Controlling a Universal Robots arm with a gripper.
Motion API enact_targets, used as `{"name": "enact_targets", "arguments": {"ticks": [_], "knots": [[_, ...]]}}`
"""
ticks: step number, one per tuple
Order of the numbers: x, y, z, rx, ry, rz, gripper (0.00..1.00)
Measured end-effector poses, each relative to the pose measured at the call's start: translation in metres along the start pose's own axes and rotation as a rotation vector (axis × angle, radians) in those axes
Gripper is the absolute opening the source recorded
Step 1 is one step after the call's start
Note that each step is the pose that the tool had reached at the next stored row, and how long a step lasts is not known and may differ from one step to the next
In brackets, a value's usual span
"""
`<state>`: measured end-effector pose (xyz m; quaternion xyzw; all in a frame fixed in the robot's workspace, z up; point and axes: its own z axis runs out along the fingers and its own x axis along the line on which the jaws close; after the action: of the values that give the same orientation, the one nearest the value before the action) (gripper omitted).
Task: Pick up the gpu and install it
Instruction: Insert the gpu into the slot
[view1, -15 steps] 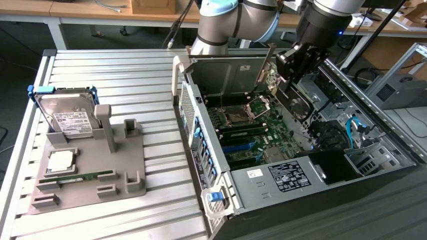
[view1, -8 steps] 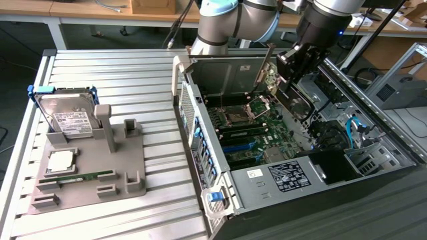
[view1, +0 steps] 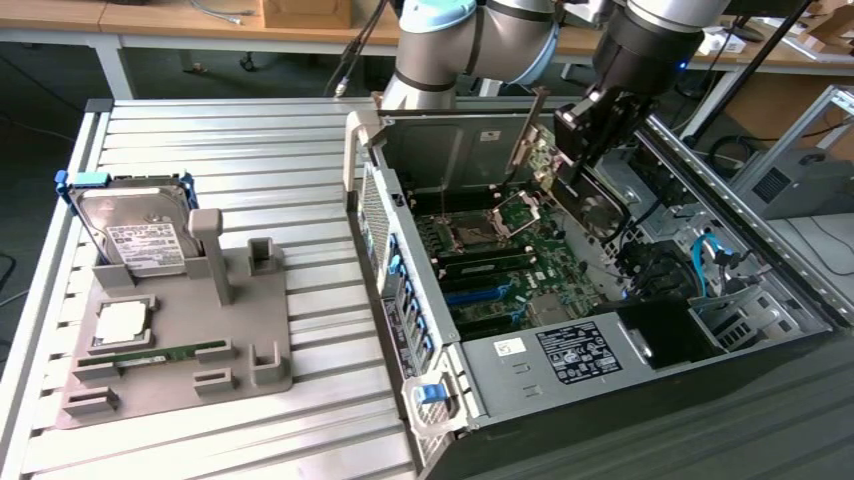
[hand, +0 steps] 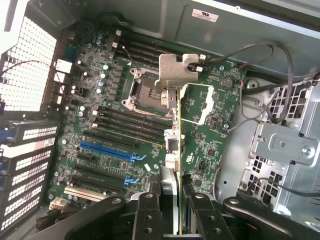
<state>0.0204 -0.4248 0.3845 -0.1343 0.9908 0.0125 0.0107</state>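
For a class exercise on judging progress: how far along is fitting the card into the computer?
Done: the card is lifted, clamped in the gripper. In hand: it hangs edge-on over the motherboard inside the computer case. Left: it is not yet seated in a slot.

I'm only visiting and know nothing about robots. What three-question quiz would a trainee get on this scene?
1. True or false: the gripper is holding the gpu.
2. Where does the hard drive stand? A) in the grey holder B) inside the computer case C) on the floor
3. Fill in: the gpu is held above the green ____ inside the computer case.
Key: 1 true; 2 A; 3 motherboard.
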Motion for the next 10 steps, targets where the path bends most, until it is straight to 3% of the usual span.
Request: {"name": "enact_targets", "arguments": {"ticks": [10], "knots": [[0.0000,0.0000,0.0000,-0.0011,0.0009,-0.043,0.27]]}}
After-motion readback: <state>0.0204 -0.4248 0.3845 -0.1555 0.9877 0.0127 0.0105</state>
